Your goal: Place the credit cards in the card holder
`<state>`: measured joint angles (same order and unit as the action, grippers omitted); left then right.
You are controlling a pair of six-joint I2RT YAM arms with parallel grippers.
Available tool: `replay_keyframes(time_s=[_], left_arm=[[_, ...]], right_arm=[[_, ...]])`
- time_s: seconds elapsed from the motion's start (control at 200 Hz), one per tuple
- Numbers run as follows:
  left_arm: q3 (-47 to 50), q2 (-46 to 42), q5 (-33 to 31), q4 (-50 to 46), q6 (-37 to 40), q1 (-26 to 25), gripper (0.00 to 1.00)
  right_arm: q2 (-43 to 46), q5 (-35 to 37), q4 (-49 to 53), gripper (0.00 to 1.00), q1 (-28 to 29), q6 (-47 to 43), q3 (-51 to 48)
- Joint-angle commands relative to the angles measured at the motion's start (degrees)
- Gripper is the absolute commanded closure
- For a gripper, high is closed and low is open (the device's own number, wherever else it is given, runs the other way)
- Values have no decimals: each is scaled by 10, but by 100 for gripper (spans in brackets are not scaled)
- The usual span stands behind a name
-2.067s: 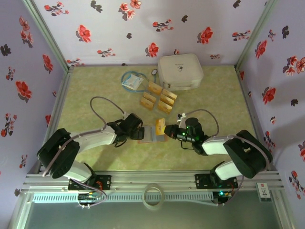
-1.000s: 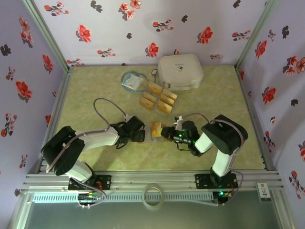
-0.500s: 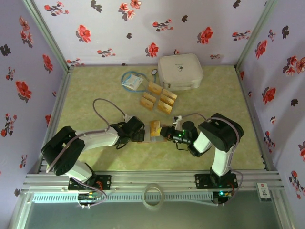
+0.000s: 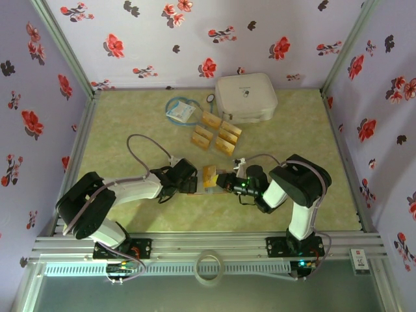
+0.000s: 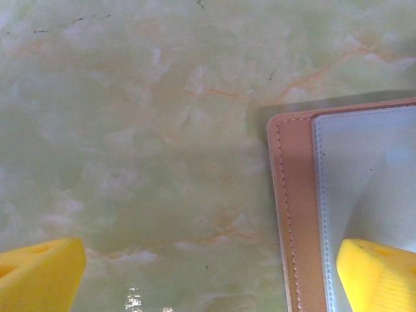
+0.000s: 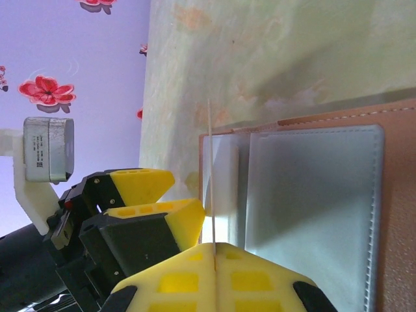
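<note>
My right tool (image 6: 214,260), clenched on 1 credit card (image 6: 209,175) held edge-on, has slid it left to the card holder (image 5: 296,214) – open on the worktop (image 5: 130,130), pinned by my released left tool (image 5: 208,273) – so insertion looks imminent.

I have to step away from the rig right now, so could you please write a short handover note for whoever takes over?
The left tool is open, one finger over the left edge of the card holder and the other over the table.
The right tool is shut on one credit card, held over the open holder.
The other cards lie loose in a cluster in front of the white case.
Done: holder opened, one card picked up; none seen in a pocket.
Left: slide this card in, then fetch the rest.
</note>
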<state>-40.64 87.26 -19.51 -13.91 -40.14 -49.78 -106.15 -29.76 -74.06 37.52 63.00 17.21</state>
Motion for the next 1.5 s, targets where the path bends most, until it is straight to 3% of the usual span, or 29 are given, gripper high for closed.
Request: replay_keyframes(time_s=[0.0,1.495], left_arm=[[0,-4,-13,-16,-6,-8,0],[1,-1,-14,-14,-8,-10,0]], right_arm=[[-3,15,10,100,4,-22,1],[-9,31,50,100,20,-24,-7]])
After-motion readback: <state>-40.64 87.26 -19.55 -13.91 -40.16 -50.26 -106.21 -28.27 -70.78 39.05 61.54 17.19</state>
